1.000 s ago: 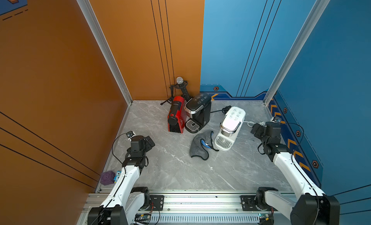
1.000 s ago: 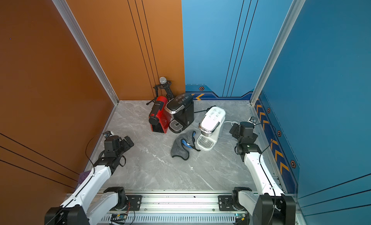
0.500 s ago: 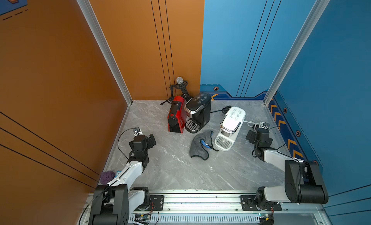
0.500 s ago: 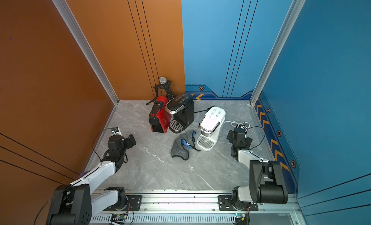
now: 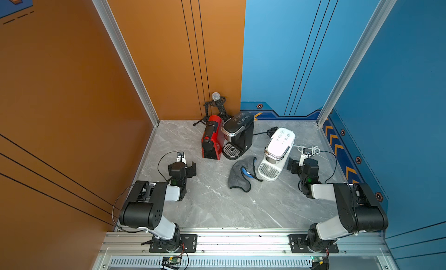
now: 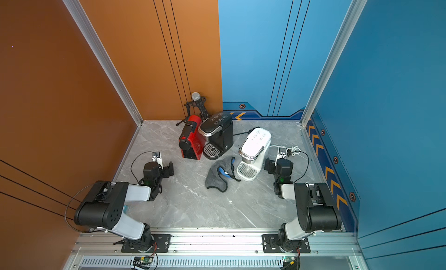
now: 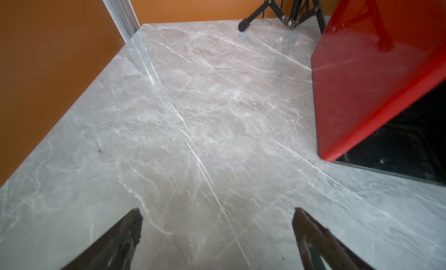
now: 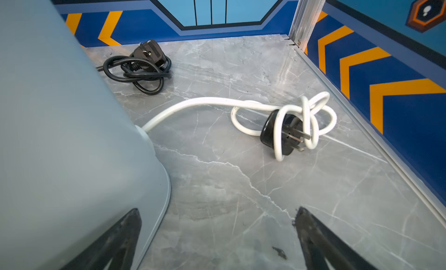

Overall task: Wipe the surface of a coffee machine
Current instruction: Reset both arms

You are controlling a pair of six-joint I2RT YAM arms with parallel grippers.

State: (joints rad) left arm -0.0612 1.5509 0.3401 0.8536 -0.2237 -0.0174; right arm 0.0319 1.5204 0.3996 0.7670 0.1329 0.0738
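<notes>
A: Where are the machines?
B: Three stand on the worktop (image 5: 217, 208). The red machine (image 5: 211, 139) and black machine (image 5: 237, 133) are side by side near the back wall, with a mic (image 5: 216, 97) on a tripod behind them. The white machine (image 5: 277, 150) stands apart, to their right.
A: And the cloth?
B: The cloth (image 5: 239, 178) — grey with a blue patch — lies crumpled on the worktop in front of the black machine, up against the white one's base.
A: Left tool?
B: The left tool (image 5: 191, 168) sits low over bare worktop, left of the red machine, spread wide and holding nothing. Its wrist view shows the fingertips (image 7: 128, 235) apart with only marble between them, and the red machine's side close by.
A: Right tool?
B: The right tool (image 5: 292, 166) is just beside the white machine's right side, also spread and empty. In its wrist view one fingertip overlaps the machine's wall; whether it touches, I cannot tell.
A: Anything else?
B: A knotted white cord (image 8: 205, 101) with a black plug runs from the white machine, and a coiled black cord (image 8: 147, 53) lies further back — both on the worktop.
</notes>
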